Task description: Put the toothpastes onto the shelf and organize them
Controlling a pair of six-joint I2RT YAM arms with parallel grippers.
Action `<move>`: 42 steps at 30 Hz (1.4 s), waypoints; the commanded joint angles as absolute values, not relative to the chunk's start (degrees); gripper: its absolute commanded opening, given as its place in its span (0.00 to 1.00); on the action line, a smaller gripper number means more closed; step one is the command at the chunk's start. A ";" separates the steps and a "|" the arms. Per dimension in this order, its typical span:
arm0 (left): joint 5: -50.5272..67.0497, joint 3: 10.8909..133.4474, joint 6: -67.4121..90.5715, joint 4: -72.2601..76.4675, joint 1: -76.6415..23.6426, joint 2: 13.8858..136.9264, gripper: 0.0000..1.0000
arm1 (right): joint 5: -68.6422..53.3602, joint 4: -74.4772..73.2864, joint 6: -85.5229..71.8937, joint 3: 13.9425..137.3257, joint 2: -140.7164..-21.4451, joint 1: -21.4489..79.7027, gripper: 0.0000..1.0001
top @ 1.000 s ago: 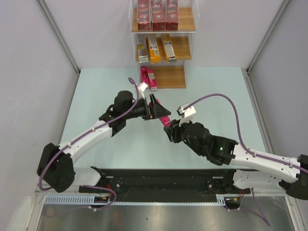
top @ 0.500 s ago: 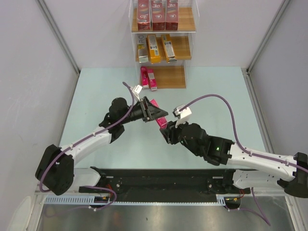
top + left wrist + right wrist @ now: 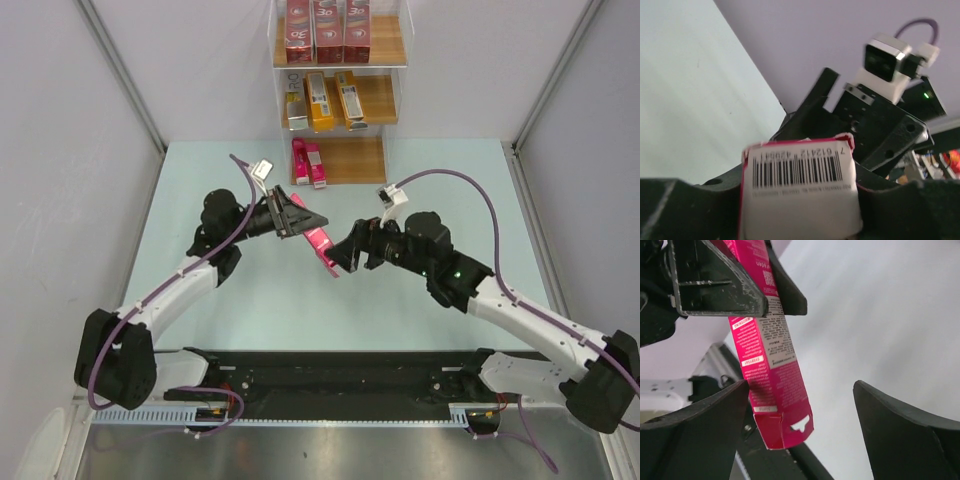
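Right wrist view: seemingly a handover step. Here the left pincer clenches the pink carton; the right pincer stands released, fingers either side. Next, probably: close the right pincer on the carton's free end.

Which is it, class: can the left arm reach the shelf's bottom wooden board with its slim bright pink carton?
Probably yes: the left gripper holds the carton, the right gripper is open, and the table between it and the half-bare board looks free.

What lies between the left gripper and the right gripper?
A pink carton: the left gripper is shut on one end, and the other end hangs between the right gripper's open fingers. The right wrist view shows it best.
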State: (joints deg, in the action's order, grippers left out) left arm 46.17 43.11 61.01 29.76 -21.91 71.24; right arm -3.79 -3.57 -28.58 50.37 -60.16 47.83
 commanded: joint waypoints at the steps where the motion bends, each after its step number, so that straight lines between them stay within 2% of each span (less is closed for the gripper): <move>1: 53.69 49.30 57.48 30.24 -21.71 71.54 0.47 | -29.93 6.31 -32.95 51.59 -65.46 43.95 0.91; 5: 54.84 50.36 57.04 30.14 -21.62 71.54 0.47 | -36.82 11.76 -36.73 50.80 -68.98 43.24 0.88; 7: 54.76 50.36 57.83 31.19 -21.62 71.54 0.47 | -38.23 14.32 -38.14 49.93 -69.61 43.24 0.75; 12: 54.84 50.01 59.15 33.13 -21.62 72.07 0.47 | -37.27 16.87 -40.34 48.08 -68.12 42.45 0.52; 14: 54.84 49.92 59.41 33.40 -21.62 72.33 0.47 | -36.74 16.96 -40.60 47.46 -67.15 41.84 0.51; 18: 54.76 49.75 59.68 34.10 -21.62 72.60 0.49 | -35.42 16.61 -41.04 46.76 -65.92 40.78 0.35; 19: 54.67 49.75 59.59 34.10 -21.62 72.68 0.50 | -35.42 16.52 -41.39 46.67 -66.09 40.61 0.33; 22: 54.14 49.83 58.98 32.96 -21.62 72.51 0.63 | -34.72 16.00 -42.01 46.41 -66.44 39.90 0.30; 23: 53.79 49.92 57.76 32.09 -21.62 72.34 0.73 | -33.85 15.74 -42.19 46.32 -66.45 39.55 0.29; 25: 51.78 50.88 55.21 26.74 -21.62 71.81 0.84 | -33.05 14.77 -42.54 45.97 -66.45 38.85 0.28; 26: 50.29 51.41 51.19 23.67 -21.62 71.37 0.94 | -32.09 14.59 -42.89 45.79 -66.45 38.41 0.26; 29: 41.07 55.10 41.35 7.07 -21.62 69.61 1.00 | -30.07 12.32 -43.77 44.83 -66.09 36.22 0.22; 33: 26.13 58.53 34.02 -10.42 -21.53 67.15 1.00 | -29.88 10.99 -44.12 43.68 -66.44 32.26 0.20; 42: -13.65 62.48 29.27 -30.75 -24.69 64.16 1.00 | -29.97 10.28 -42.28 42.63 -71.36 27.86 0.18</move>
